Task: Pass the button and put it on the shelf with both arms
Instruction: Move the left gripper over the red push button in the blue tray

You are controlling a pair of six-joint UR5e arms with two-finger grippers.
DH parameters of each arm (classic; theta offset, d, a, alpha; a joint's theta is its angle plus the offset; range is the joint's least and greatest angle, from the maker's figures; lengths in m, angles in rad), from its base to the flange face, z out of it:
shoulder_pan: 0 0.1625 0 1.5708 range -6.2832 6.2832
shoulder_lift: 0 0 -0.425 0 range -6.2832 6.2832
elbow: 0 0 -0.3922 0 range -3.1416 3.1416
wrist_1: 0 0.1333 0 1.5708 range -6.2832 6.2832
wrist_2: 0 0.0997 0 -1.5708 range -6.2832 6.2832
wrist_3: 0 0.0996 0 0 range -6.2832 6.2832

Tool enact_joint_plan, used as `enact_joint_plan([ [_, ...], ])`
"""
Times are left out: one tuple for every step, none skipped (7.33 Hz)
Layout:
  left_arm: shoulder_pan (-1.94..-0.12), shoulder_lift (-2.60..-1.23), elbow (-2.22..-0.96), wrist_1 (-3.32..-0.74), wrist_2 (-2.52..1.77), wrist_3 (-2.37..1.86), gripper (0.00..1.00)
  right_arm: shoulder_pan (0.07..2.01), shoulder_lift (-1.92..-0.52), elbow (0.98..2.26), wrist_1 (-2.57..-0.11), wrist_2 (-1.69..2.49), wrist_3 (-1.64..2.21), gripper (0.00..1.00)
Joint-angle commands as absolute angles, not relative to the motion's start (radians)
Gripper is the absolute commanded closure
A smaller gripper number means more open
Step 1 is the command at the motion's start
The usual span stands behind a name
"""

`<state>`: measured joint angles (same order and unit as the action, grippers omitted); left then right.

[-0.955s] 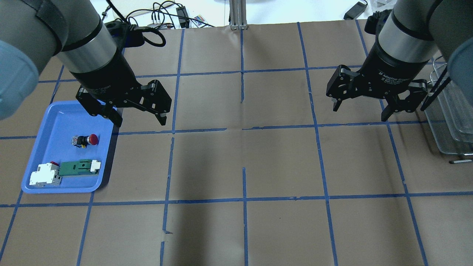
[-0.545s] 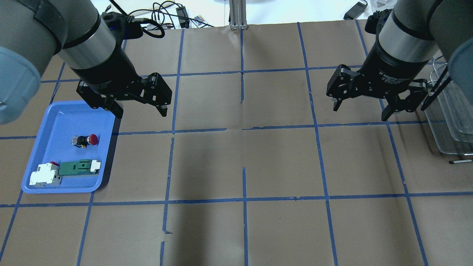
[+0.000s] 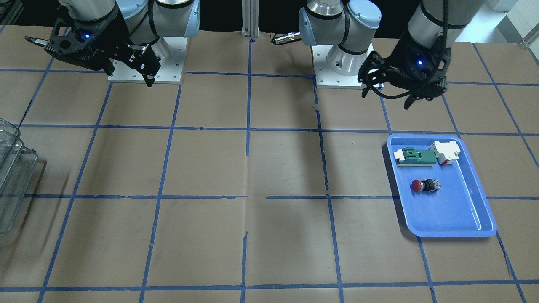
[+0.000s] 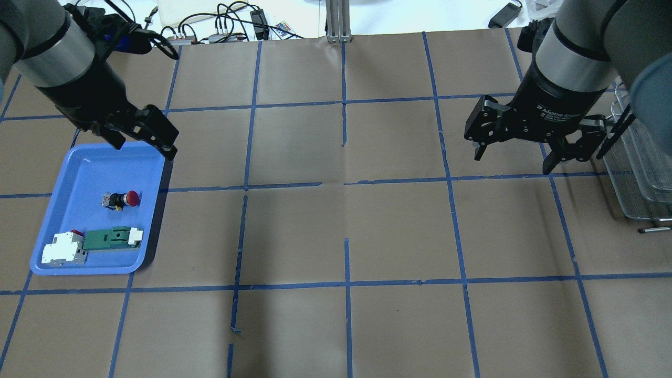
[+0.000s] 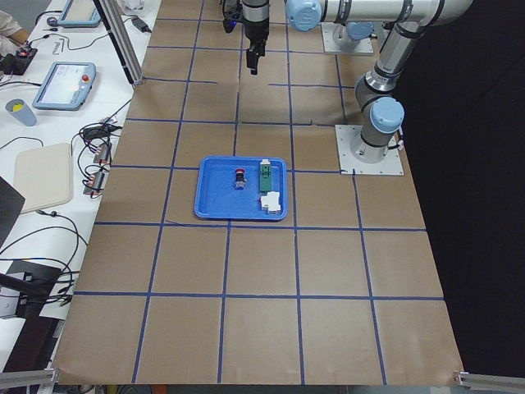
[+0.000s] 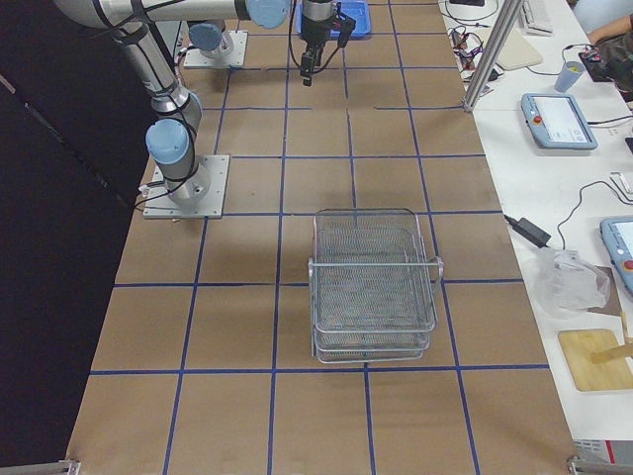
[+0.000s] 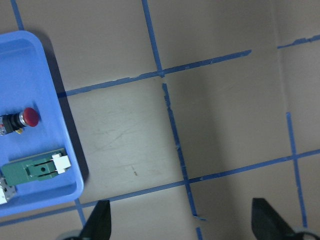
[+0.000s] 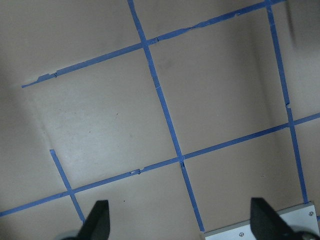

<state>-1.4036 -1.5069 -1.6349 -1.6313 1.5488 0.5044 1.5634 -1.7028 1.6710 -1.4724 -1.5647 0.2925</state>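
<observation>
The button (image 4: 122,199) lies on its side in the tray (image 4: 89,168) (red cap pointing robot-right), both jaws wide.

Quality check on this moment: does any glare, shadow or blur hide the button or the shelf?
Overhead: even light, broad soft shadows on the paper, none over the button; the shelf is cut by the frame's right edge. Left wrist: button sharp, the left gripper's fingertips dark and blurred at the bottom edge. Exterior right: shelf mesh crisp, no glare, black beyond the paper's edge.
</observation>
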Motion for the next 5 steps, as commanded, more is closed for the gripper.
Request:
enact_joint_plan([
  [-1.216, -1.548, -1.676, -1.546, 1.549, 0.894, 0.00, 1.557, -1.698, 1.669, -1.480, -1.554, 0.298, 0.00],
  [-1.131, -1.589, -1.689, -1.463, 1.548, 1.107, 0.00, 1.555, -1.703, 1.667, -1.471, -1.571, 0.369, 0.00],
  [-1.074, -1.626, -1.689, -1.441, 1.536, 1.252, 0.00, 1.557, -1.707, 1.666, -1.468, -1.571, 0.487, 0.00],
  [-1.008, -1.670, -1.681, -1.410, 1.485, 1.420, 0.00, 1.557, -1.718, 1.669, -1.476, -1.569, 0.634, 0.00],
  [-0.955, -1.721, -1.678, -1.360, 1.400, 1.612, 0.00, 1.557, -1.723, 1.670, -1.482, -1.568, 0.781, 0.00],
])
